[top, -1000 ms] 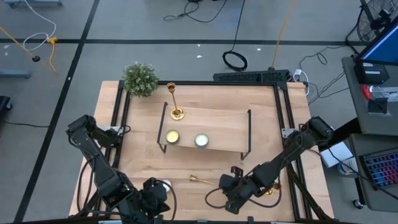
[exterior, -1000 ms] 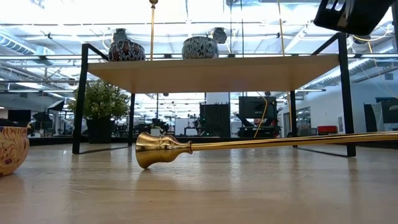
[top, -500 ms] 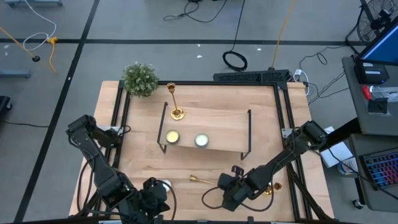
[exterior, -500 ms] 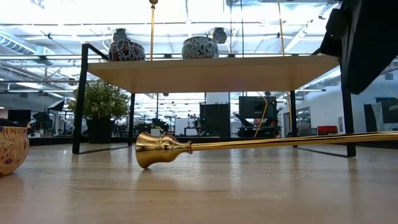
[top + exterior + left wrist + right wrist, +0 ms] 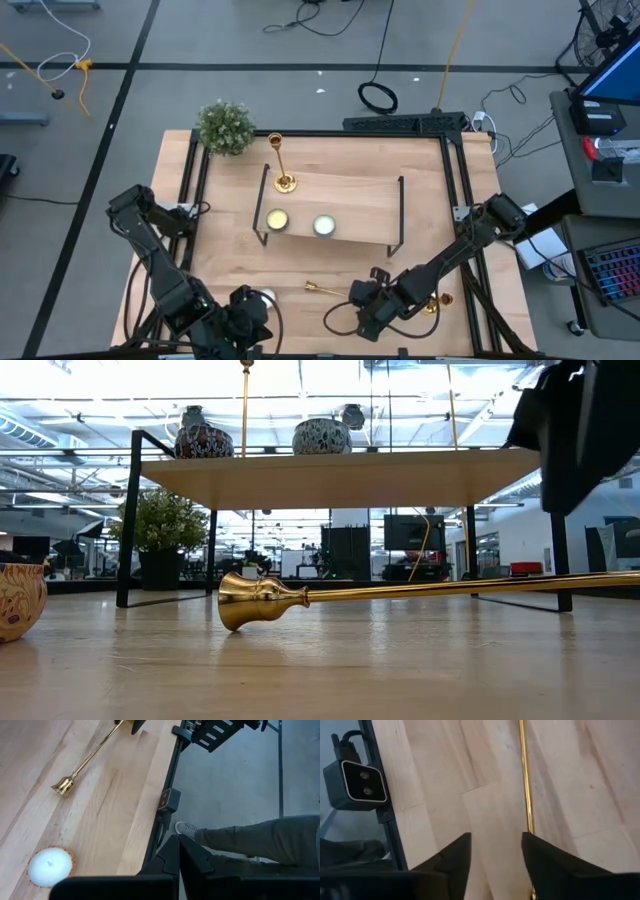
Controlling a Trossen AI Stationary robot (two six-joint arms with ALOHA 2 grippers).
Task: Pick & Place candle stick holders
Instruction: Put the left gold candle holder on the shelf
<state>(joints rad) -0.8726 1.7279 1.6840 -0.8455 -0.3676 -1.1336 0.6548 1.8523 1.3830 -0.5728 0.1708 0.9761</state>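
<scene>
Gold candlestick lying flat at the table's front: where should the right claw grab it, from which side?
Probably mid-stem, coming straight down. The lying candlestick rests flat on the table, so its thin stem is the only narrow part to pinch; the cup end flares wider. The right claw is open above the stem, one finger over it.

the lying candlestick [image 5: 420, 589] runs off the low view's right edge — its base hidden.

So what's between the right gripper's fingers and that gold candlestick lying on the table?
Only bare wood table; the right wrist view shows the right gripper open beside the candlestick.
</scene>
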